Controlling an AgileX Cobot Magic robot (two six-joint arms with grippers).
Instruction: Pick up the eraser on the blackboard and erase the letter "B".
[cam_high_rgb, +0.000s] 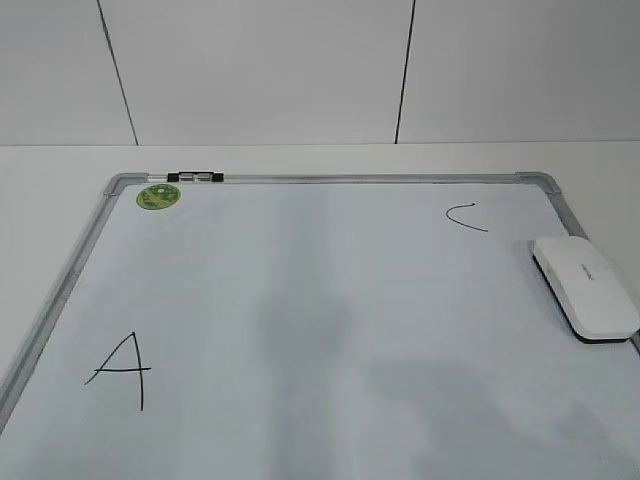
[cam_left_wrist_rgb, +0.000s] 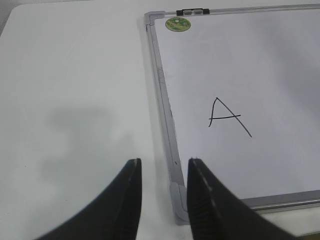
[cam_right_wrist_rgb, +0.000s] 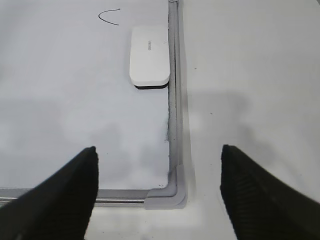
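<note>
Black "A" (cam_high_rgb: 122, 368); "C" (cam_high_rgb: 466, 216) on blackboard (cam_high_rgb: 330, 300)

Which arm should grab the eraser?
Right. The eraser lies by the blackboard's right frame, ahead of the open right gripper. The left gripper hangs over the opposite corner, near the "A".

Left hand (cam_left_wrist_rgb: 162, 200) with black curved tapering fingers, right hand (cam_right_wrist_rgb: 157, 192) black, ribbed inner pads
</note>
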